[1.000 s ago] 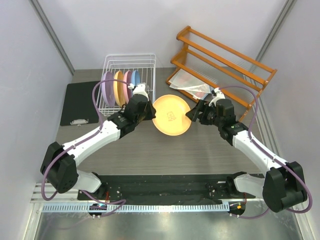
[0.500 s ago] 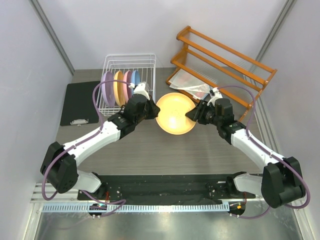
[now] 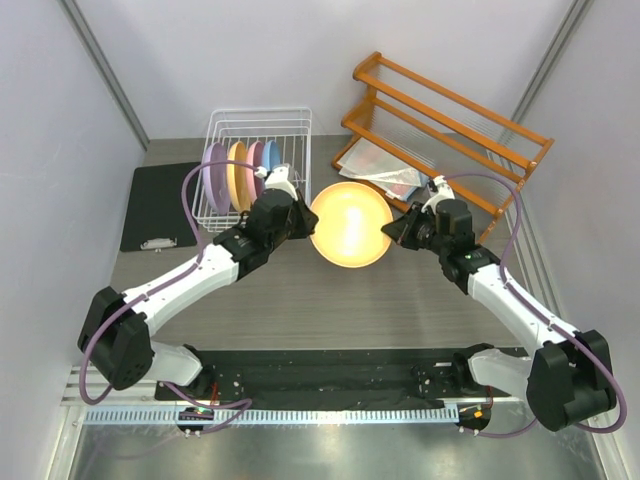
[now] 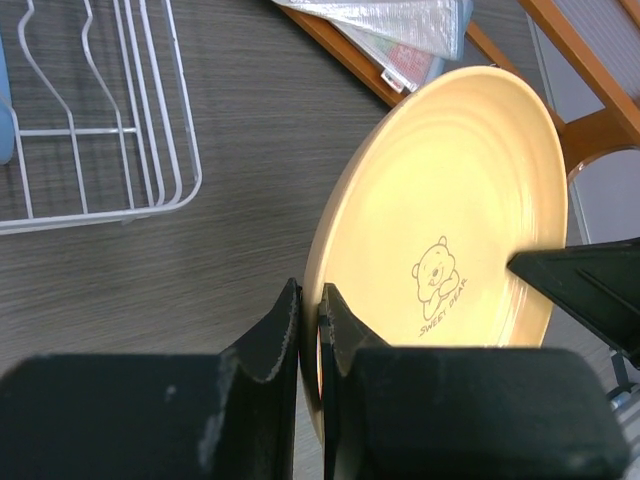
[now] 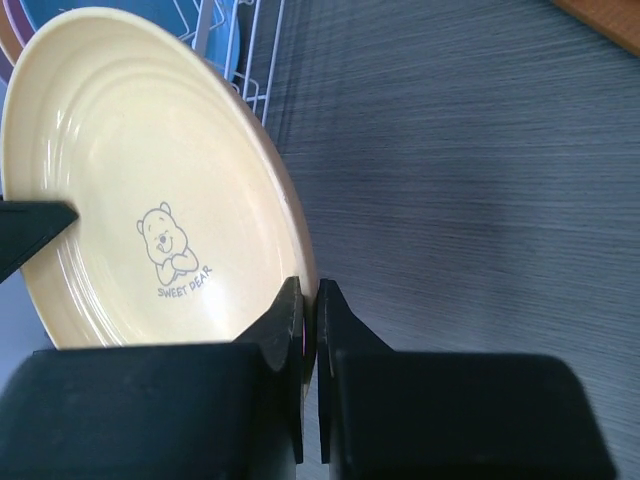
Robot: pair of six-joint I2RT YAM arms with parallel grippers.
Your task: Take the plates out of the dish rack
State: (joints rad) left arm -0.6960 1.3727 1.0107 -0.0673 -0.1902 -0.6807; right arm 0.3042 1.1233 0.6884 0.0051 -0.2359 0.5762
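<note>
The left end effector (image 4: 310,300) has its two fingers closed on the rim of the orange plate (image 4: 450,230), with the rim pinched between them. The right end effector (image 5: 308,295) is closed in the same way on the opposite side of this rim. The plate is therefore held by both arms together. In the top view it sits between the left end effector (image 3: 300,222) and the right end effector (image 3: 392,232), and its hollow face is turned up toward the camera. A small bear drawing is printed at the centre of the plate.

The orange plate (image 3: 350,225) is outside the dish rack (image 3: 258,125), just to the right of it, over the grey tabletop (image 3: 330,310). Inside the rack four plates stand on edge in a row: lilac plate (image 3: 213,178), yellow plate (image 3: 238,175), pink plate (image 3: 256,165) and light blue plate (image 3: 272,158). Behind the right arm stands the orange wooden shelf (image 3: 450,110). A black clipboard (image 3: 160,205) lies left of the rack.
</note>
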